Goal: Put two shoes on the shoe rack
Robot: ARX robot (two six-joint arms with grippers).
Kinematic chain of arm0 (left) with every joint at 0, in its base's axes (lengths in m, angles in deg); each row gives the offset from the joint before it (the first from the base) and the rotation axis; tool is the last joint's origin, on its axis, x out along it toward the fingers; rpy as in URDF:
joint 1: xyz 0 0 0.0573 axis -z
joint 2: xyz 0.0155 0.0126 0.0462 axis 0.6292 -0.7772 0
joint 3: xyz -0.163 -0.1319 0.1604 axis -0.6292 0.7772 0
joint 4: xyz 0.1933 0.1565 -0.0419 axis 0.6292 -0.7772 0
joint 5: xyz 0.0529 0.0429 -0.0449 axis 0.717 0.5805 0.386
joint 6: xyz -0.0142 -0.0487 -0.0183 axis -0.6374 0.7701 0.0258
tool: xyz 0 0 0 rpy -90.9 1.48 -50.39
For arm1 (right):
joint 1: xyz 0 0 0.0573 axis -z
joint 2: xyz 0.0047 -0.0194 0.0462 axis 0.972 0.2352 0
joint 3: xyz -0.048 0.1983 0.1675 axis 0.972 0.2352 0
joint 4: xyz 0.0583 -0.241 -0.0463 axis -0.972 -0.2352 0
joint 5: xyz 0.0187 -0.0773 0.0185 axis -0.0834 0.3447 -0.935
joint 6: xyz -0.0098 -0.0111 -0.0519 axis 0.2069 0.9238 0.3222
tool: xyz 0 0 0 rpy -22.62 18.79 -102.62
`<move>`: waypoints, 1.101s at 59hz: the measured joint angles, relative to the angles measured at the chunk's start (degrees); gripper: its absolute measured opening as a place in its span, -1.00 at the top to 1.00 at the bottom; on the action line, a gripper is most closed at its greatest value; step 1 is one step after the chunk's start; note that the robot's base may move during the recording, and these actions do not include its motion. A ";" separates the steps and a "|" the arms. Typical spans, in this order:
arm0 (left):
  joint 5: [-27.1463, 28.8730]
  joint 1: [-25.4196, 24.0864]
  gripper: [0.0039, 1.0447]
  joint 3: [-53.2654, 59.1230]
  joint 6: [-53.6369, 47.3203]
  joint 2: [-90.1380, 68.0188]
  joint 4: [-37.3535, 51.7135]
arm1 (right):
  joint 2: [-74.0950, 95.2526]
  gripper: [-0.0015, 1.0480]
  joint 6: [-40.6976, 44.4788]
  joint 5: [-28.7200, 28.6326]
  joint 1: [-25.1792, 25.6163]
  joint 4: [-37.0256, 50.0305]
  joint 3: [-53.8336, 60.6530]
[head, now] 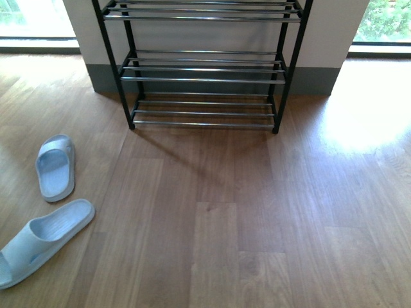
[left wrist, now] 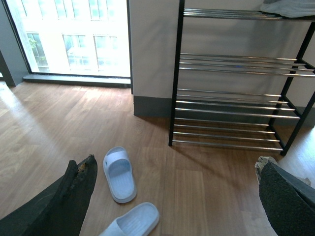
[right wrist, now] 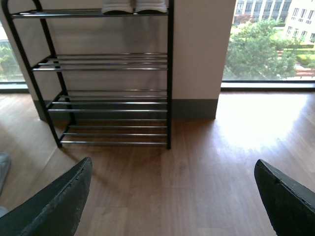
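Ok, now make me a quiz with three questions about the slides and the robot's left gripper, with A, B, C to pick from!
1. Where are the slides?
A) on the floor
B) on a shelf
C) held up in the air

2. How many slides are there?
A) one
B) two
C) four

3. The left gripper is:
A) open
B) shut on a slide
C) shut on a sneaker

Answers:
1 A, both lie on the wood, short of the rack.
2 B, a pale blue pair.
3 A, its jaws stand wide apart with nothing between.

Window [left wrist: 74, 37] daylight, perhaps overexposed floor [head: 363, 119] glare
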 joint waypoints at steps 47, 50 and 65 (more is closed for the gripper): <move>0.22 -0.02 -0.83 0.00 0.00 0.00 -0.02 | -0.04 -0.82 0.00 -0.37 0.13 0.00 0.00; 0.22 -0.02 -0.83 0.00 0.00 0.00 -0.02 | -0.02 -0.82 0.02 -0.35 0.13 0.00 0.00; 0.13 -0.02 -0.83 0.00 0.00 0.00 -0.02 | -0.02 -0.82 0.00 -0.17 0.11 0.00 0.00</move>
